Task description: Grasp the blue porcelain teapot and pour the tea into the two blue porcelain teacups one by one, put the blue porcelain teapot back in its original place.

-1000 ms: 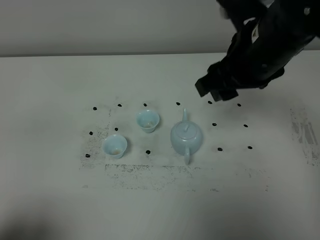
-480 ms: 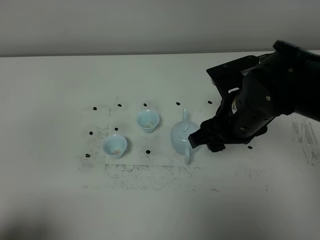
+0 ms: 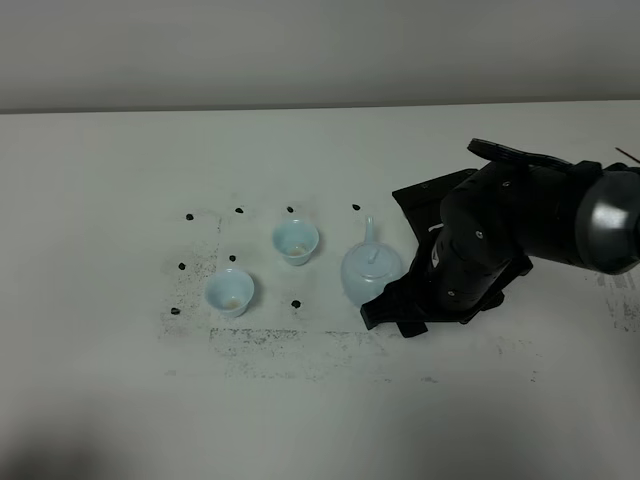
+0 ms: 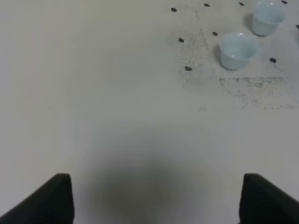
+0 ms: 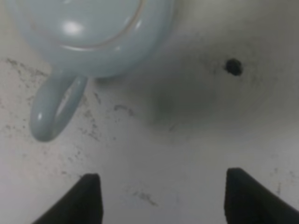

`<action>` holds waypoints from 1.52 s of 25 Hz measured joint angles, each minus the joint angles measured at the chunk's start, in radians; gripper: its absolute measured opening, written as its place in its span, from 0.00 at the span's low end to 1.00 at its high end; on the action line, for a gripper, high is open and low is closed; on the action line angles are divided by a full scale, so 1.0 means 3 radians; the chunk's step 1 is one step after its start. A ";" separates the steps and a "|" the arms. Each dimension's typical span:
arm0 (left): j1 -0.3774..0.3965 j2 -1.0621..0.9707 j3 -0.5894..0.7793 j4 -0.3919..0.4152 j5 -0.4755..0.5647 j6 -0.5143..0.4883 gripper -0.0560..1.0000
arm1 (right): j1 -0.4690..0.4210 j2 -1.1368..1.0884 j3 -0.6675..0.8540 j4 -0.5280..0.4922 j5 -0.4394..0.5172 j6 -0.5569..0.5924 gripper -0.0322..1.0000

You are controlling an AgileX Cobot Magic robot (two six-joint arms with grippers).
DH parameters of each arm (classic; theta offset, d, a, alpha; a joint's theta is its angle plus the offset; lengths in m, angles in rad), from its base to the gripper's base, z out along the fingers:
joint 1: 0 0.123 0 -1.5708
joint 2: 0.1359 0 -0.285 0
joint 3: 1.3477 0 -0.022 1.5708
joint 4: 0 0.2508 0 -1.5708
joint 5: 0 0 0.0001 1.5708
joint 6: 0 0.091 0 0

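Table [image 3: 120, 400]: white and scuffed, lying beneath both grippers.
Right arm [image 3: 520, 220]: black, bent low over the table, ending at the right gripper.
Teapot [image 3: 372, 270]: upright on the table, just ahead of the right gripper's fingertips; its loop handle [image 5: 53, 112] points back at them but is outside the jaws.
Right gripper [image 5: 163, 200]: jaws spread wide, gripping nothing.
Left gripper [image 4: 156, 200]: jaws apart with nothing between them, above bare table.
Teacups [image 3: 296, 241] [image 3: 230, 292]: upright, past the teapot from the right gripper, well apart from either gripper.
Black dot [image 5: 232, 66]: on the table ahead of the right gripper, beside the teapot.
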 joint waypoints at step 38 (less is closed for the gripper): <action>0.0000 0.0000 0.0000 0.0000 0.0000 0.0000 0.74 | 0.0367 -0.0552 0.0458 -0.0194 -0.0890 0.0149 0.59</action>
